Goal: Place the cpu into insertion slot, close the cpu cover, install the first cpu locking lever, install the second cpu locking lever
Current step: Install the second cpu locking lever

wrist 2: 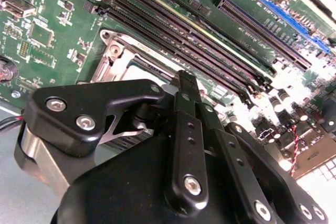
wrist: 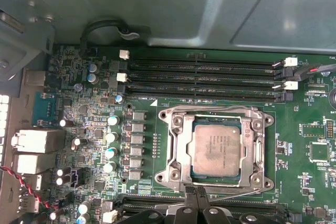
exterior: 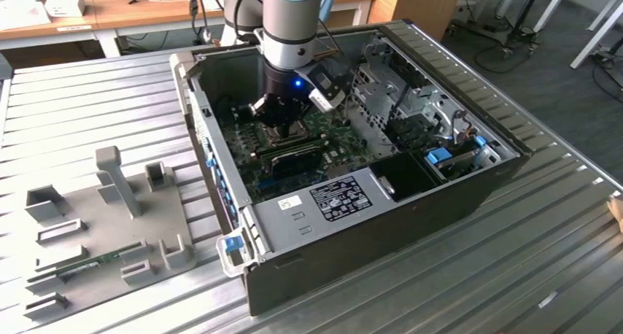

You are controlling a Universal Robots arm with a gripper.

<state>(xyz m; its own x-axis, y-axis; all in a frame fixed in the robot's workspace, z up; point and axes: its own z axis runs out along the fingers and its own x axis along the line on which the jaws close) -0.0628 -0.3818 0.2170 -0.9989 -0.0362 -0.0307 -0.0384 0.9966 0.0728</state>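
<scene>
While the arm is held almost vertical inside the open computer case [exterior: 457,195], the gripper [wrist: 195,195] is seen with fingers pressed together at the socket's edge. The cpu [wrist: 216,149] lies in the insertion slot [wrist: 196,129], framed by the lowered cpu cover [wrist: 181,148]. Memory slots [wrist: 205,77] run just beside it on the green motherboard [wrist: 94,129].

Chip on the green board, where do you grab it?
By two opposite edges, from straight above, since the chip lies flat. Right now the metal frame covers those edges, so probably only its top is reachable.
</scene>
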